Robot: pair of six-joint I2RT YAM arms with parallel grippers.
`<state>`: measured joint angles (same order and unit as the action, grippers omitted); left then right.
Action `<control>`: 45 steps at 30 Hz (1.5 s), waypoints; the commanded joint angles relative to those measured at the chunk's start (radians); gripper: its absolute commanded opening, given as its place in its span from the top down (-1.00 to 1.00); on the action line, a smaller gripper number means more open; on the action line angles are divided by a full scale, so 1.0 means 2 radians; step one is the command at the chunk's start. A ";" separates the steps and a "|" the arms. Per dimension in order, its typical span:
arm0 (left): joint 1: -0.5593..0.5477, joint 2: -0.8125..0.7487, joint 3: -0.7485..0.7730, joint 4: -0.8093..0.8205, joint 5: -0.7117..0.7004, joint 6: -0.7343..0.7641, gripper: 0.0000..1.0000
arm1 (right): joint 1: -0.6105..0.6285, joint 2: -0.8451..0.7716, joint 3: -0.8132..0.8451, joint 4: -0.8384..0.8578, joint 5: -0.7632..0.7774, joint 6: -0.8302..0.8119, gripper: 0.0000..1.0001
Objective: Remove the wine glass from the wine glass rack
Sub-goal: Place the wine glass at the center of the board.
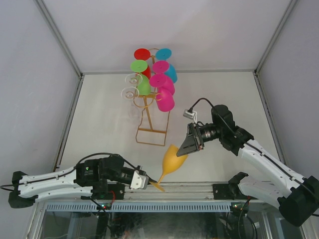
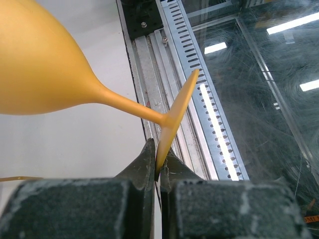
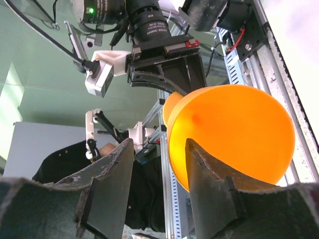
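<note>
At the near edge of the table [image 1: 99, 124], the left gripper [image 2: 158, 167] is fully closed on the foot of the orange wine glass [image 2: 45, 64]. It pinches the thin disc edge-on between both pads. The glass hangs off the surface and tilted, with its stem rising toward the right arm and its bowl mouth facing the right gripper [image 3: 159, 144]. The right gripper's jaws stand partly apart and hold nothing. The bowl wall passes between them, with a visible gap beside the outer finger.

Step in hand, as judged: taking a second grip on the bowl.
- Close the right jaws slowly and squarely across the wall, since a thin rim may flex or slip.
- Keep the left pinch firm until the right grip seats. The contact patch on the foot is small, so the glass could pivot about it.
- Avoid pushing along the stem, which would lever the foot out of the pads.

Surroundings: the wine glass rack [image 1: 152, 131] stands upright toward the back centre, well apart from the glass and both arms, so it does not obstruct. It carries several coloured glasses [image 1: 160, 66] and two clear glasses [image 1: 132, 92]. The slotted rail [image 2: 199, 74] lies directly below the foot, so a dropped glass would likely strike it.
</note>
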<state>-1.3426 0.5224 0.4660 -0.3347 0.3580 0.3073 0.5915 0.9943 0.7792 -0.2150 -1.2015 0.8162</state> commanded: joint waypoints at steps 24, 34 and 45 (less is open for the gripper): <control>0.006 0.016 0.027 -0.018 -0.063 -0.013 0.99 | 0.025 -0.063 -0.009 0.047 0.038 0.047 1.00; 0.006 0.012 0.032 -0.019 -0.054 -0.028 0.32 | 0.024 -0.095 -0.009 0.010 0.095 -0.001 1.00; 0.006 -0.023 0.002 0.039 -0.111 -0.077 -1.00 | 0.023 -0.161 0.033 -0.199 0.322 -0.115 1.00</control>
<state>-1.3346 0.5072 0.4805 -0.3779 0.2371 0.2268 0.6319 0.7143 0.7605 -0.4213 -0.7963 0.7181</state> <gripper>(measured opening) 0.993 0.007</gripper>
